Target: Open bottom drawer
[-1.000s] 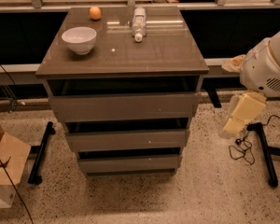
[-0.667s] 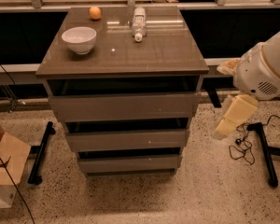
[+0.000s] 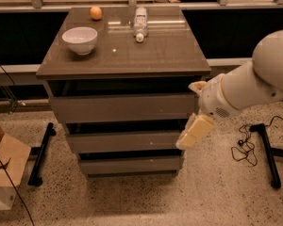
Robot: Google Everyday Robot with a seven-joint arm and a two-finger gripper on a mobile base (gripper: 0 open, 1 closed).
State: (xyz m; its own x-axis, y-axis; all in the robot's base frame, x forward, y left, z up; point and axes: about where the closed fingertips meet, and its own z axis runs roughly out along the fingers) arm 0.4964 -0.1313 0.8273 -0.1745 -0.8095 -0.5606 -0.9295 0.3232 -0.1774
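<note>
"Leftward and lower: the tool point(image 3: 194, 132) has come in from the right."
"And the bottom drawer point(image 3: 129, 165)?"
"Lowest of three, with a dark gap above its front. The tool overlaps the middle drawer's point(image 3: 122, 141) right end, just above it."
"Apart or together?"
"Apart."
"On the surface point(image 3: 155, 55)?"
"Bowl point(image 3: 79, 39) near the left edge, orange point(image 3: 96, 13) by the back left corner, bottle point(image 3: 140, 24) lying mid back edge."

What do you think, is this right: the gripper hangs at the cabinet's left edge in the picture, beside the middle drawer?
Not quite. In the camera view the gripper hangs at the cabinet's right edge, not its left, beside the middle drawer, above the bottom drawer.
</note>
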